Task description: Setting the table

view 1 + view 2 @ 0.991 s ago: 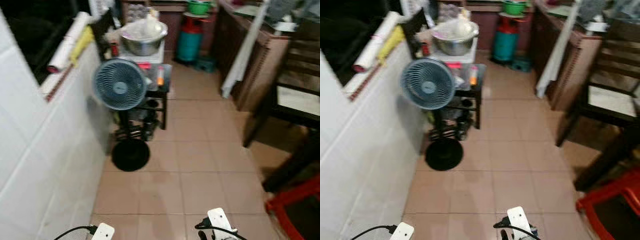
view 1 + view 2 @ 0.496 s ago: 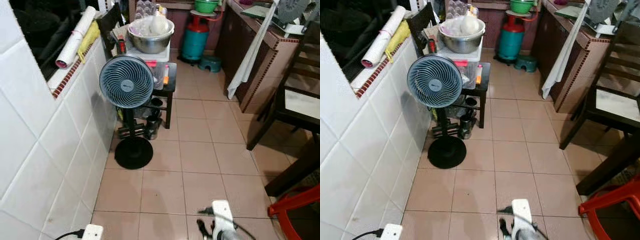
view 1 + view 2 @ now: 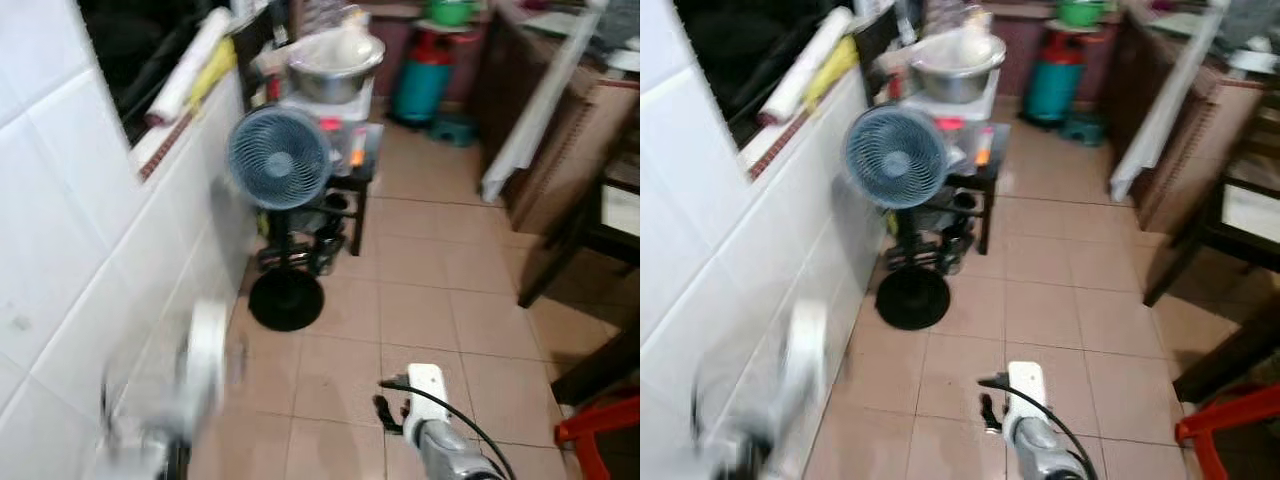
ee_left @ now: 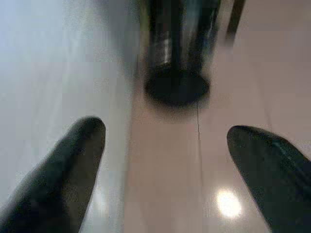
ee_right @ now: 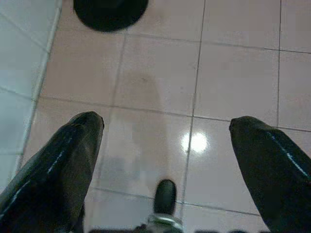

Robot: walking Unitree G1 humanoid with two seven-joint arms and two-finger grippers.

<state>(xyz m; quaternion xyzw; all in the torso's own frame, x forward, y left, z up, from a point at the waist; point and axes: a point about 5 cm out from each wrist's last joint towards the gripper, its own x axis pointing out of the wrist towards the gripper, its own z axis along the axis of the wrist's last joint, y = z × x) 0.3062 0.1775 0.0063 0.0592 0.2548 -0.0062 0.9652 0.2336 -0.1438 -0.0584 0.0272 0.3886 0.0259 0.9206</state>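
Narrow tiled kitchen passage, seen from the head cameras looking forward and down. White tiled wall [image 3: 70, 250] along the left. Ahead against that wall, a blue-grey pedestal fan [image 3: 278, 158] on a round black base [image 3: 286, 301], standing just in front of a small dark side table [image 3: 345, 190] piled with containers and a large steel mixing bowl [image 3: 335, 65]. Further back, a teal gas cylinder [image 3: 425, 85]; along the right, a brown counter [image 3: 560, 120] with a white cloth hanging over it, the dark legs of a table or chair, and the corner of a red plastic stool [image 3: 600, 440].

Left gripper [image 4: 160, 160] raised beside the wall, motion-blurred in the head views; fingers spread wide, holding nothing, aimed along the floor toward the fan's base. Right gripper [image 5: 165, 145] low over bare floor tiles [image 5: 233, 73], fingers [image 5: 63, 160] likewise wide apart and empty.

No plate, cutlery or cup identifiable. Nearest likely tableware the steel bowl and containers on the side table: straight ahead and slightly left, well apart from both grippers, beyond the fan. Left arm on the nearer side. Judged stage: walking toward supplies, no reaching possible yet.
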